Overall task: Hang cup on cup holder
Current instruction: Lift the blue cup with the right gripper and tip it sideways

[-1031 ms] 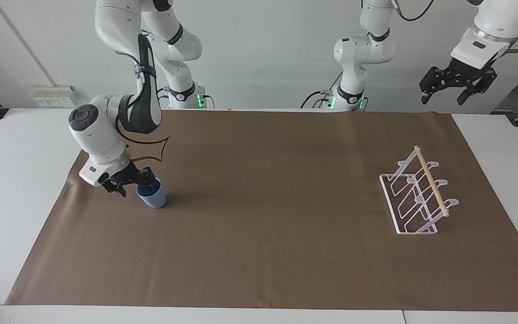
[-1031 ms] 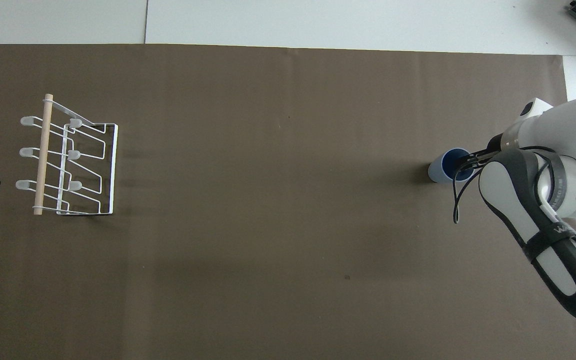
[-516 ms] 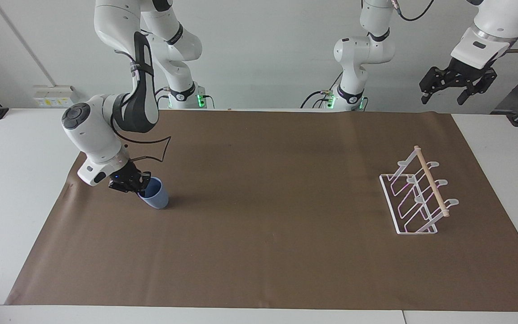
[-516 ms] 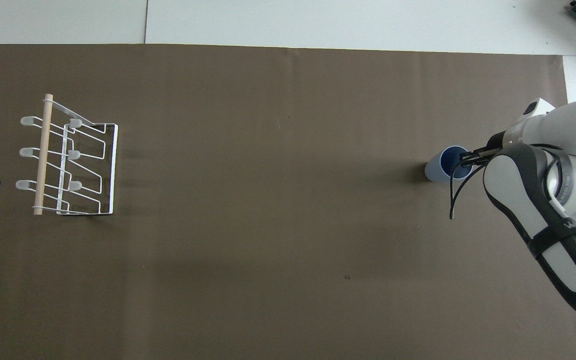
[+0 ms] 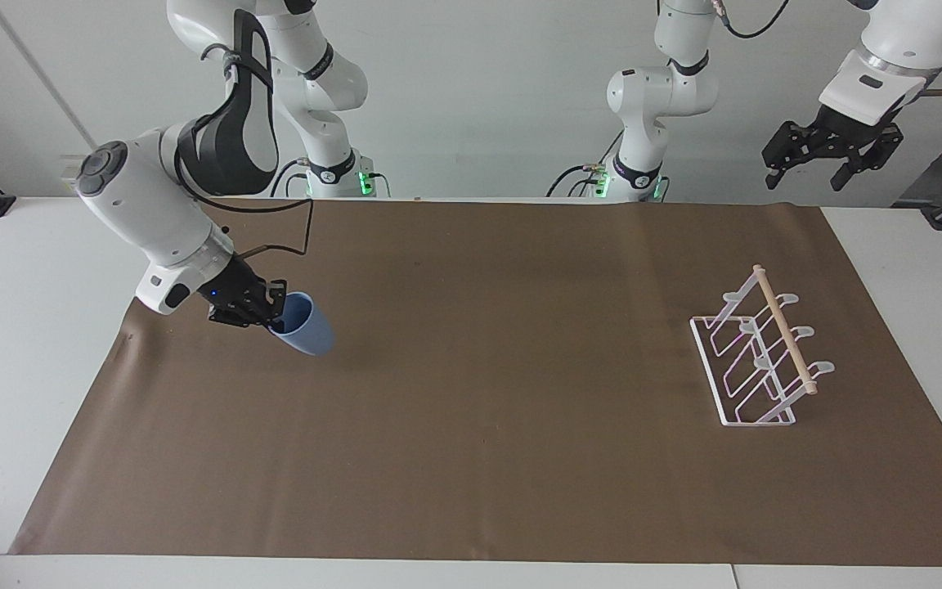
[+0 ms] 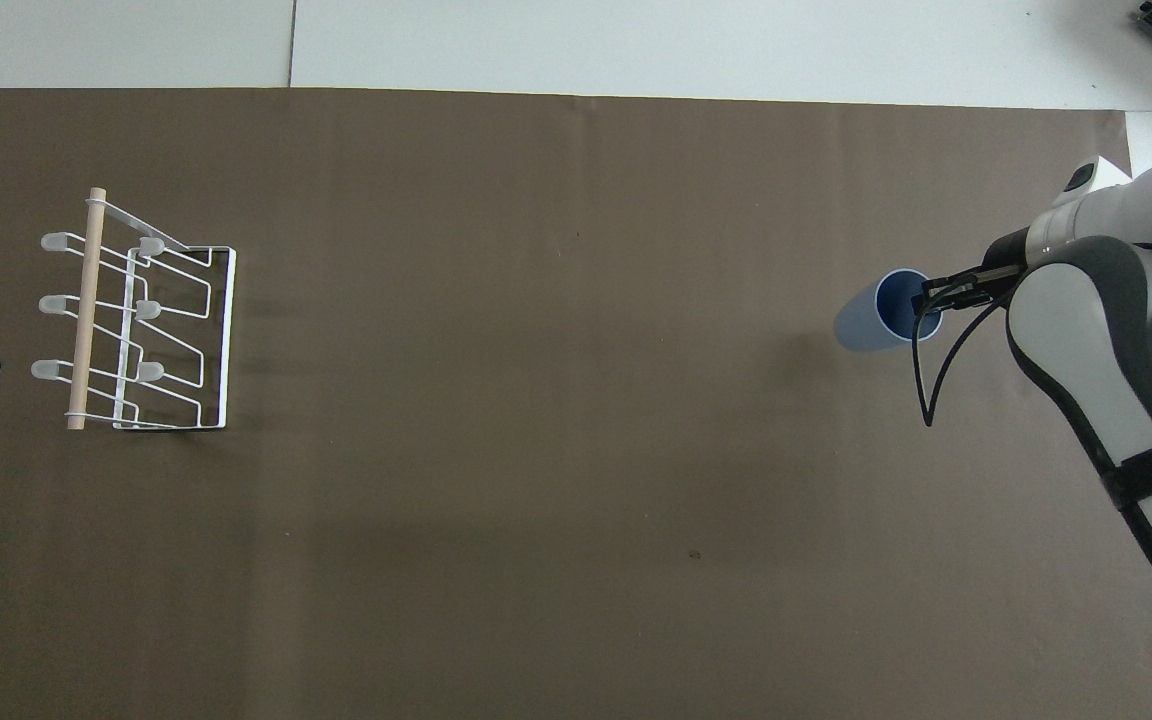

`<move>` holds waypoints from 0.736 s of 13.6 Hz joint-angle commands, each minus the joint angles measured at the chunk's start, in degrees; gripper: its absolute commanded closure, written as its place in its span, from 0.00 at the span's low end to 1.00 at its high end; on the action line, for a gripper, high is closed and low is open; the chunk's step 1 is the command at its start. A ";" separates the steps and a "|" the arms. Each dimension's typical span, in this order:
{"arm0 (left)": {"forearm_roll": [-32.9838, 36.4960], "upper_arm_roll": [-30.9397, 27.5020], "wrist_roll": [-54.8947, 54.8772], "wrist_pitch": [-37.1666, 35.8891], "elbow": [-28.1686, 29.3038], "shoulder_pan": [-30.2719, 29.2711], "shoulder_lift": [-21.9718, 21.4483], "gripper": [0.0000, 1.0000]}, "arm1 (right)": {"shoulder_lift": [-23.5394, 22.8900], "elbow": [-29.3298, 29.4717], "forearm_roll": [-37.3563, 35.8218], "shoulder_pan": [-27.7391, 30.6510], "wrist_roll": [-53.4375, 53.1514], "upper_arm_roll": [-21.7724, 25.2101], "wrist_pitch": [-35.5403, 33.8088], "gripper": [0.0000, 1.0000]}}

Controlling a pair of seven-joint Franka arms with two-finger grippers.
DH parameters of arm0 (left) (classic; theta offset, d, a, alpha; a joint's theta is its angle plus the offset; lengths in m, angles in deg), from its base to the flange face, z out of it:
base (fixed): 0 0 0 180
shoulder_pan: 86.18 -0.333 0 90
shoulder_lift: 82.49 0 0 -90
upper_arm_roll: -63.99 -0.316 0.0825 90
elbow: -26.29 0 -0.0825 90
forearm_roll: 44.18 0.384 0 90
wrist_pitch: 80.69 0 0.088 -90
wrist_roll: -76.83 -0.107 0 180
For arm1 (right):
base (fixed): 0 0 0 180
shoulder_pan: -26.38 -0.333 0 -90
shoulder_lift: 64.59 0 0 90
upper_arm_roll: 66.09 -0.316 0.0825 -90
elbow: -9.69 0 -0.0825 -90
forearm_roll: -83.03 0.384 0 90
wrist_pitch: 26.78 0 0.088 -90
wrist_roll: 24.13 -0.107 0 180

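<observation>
The right gripper (image 5: 273,315), clamped on the cup's (image 5: 305,325) rim, had just lifted it, tilted, off the surface (image 5: 471,458); the open left gripper (image 5: 831,155) waited.

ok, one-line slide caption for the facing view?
Right gripper holds the tilted blue cup by its rim above the brown mat; left gripper waits raised, cup holder empty.

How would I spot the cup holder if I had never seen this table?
Start with the brown mat covering the table and go to the left arm's end. The cup holder stands there alone: a small white wire rack with slanted looped prongs, topped by a light wooden dowel.
</observation>
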 commanded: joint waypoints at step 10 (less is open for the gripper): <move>-6.92 -0.40 12.73 1.52 4.88 0.72 -3.05 0.00 | 0.62 3.89 28.11 0.87 -0.25 -0.16 -8.66 1.00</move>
